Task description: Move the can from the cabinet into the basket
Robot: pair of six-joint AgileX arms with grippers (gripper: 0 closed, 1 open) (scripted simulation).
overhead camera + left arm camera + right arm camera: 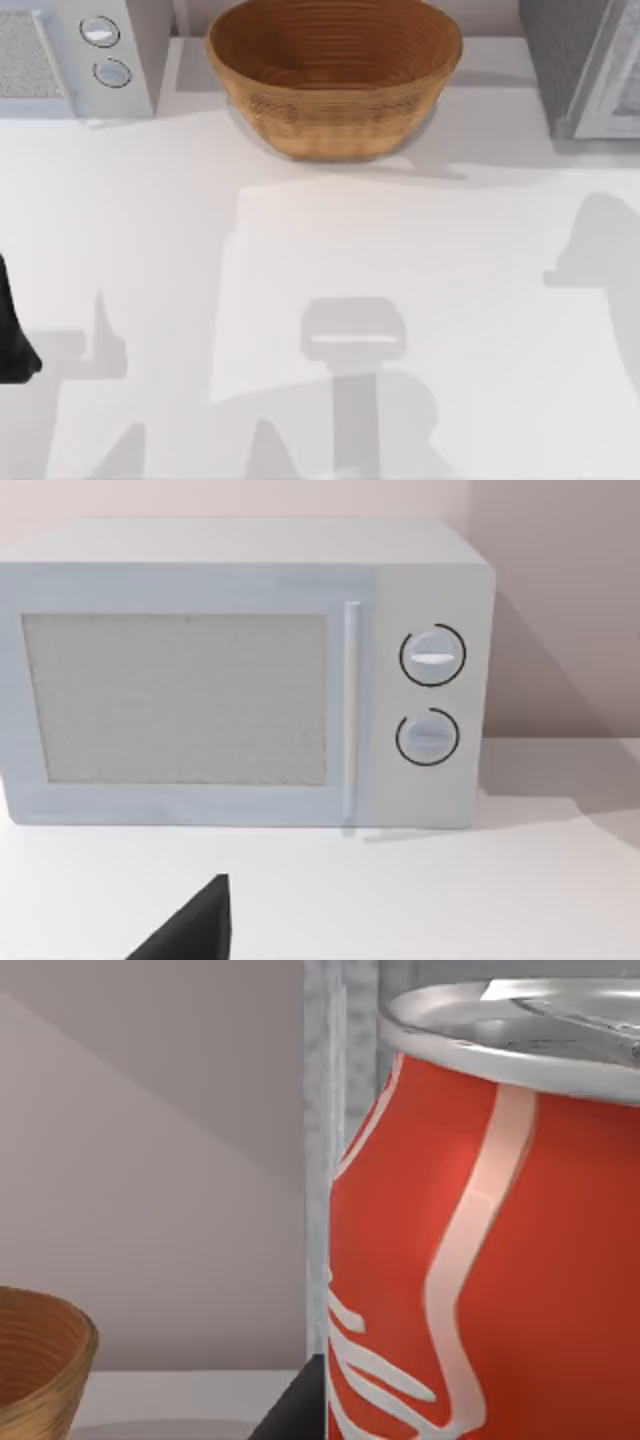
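The right gripper's state cannot be told; its wrist camera sits very close to the small red soda can (pixel 500 1260) with white script and silver top, upright against the cabinet's pale white-framed front (pixel 325 1160). The wide brown woven wicker basket (pixel 333 75) stands at twelve o'clock on the white counter (pixel 320 300), the grey speckled cabinet (pixel 585 65) at two o'clock, a white two-knob appliance (pixel 75 50) at ten. The left arm (pixel 12 330) idles at nine o'clock.

My left arm (pixel 12 335) sits parked low at the table's left edge. One dark finger (pixel 190 930) of its gripper juts ahead of my wrist.
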